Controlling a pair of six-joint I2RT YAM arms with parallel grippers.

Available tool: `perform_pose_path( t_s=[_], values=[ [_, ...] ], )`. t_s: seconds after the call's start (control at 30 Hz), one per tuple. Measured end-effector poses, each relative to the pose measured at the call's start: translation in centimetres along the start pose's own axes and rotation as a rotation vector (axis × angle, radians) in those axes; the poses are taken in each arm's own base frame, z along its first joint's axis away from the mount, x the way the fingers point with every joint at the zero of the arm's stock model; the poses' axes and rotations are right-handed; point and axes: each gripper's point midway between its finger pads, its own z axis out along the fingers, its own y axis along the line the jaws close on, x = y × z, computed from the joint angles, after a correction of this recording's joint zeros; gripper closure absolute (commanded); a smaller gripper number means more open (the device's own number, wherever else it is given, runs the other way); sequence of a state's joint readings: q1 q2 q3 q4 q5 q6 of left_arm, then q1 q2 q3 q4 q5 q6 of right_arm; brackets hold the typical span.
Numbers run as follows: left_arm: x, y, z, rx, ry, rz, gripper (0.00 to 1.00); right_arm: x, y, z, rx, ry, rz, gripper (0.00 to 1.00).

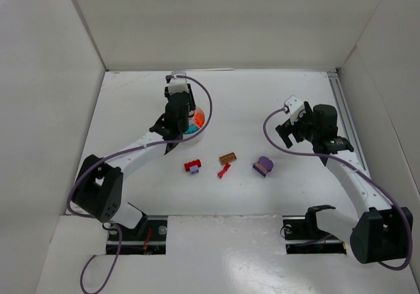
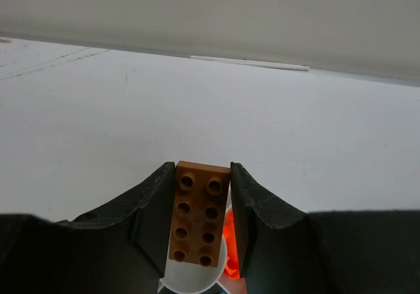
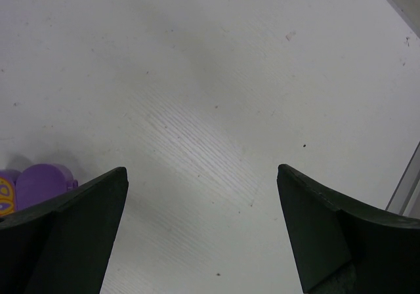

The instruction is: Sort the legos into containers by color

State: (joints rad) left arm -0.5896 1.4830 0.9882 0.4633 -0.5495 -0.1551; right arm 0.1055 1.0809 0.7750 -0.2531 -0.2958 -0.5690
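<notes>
Top external: the white dish [image 1: 202, 128] sits left of centre, loose legos [image 1: 228, 157] nearer me. Left wrist: my left gripper [image 2: 201, 169] clamps a brown brick [image 2: 199, 220] above it; I'd release clear of the orange piece [image 2: 230, 245]. Right wrist: right gripper [image 3: 201, 170] gapes, empty.

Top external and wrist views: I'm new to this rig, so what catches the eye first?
The left hand grips a tan brick over the white dish on the left of the table. Red pieces, a tan piece and a purple piece lie loose mid-table, and the right hand hangs open near the purple one.
</notes>
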Motion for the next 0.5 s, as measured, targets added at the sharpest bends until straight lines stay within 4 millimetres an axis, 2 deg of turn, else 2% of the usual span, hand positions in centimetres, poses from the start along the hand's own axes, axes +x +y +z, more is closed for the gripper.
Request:
perform_pose_path(
  t_s=[0.07,0.17,0.3,0.5],
  values=[
    [0.4,1.7,-0.2,-0.019,-0.014,-0.024,0.74,0.2,0.0,0.1,-0.002,0.006,0.003,0.0],
    [0.6,2.9,-0.4,-0.017,-0.038,-0.059,0.74,0.3,0.0,0.2,-0.004,0.01,0.004,0.0],
    [0.9,3.3,-0.2,0.008,-0.055,-0.096,0.74,0.3,0.0,0.2,-0.004,0.01,0.004,0.0],
    [0.9,2.5,-0.4,0.057,-0.076,-0.135,0.74,0.3,0.0,0.2,-0.004,0.01,0.004,0.0]
  ],
)
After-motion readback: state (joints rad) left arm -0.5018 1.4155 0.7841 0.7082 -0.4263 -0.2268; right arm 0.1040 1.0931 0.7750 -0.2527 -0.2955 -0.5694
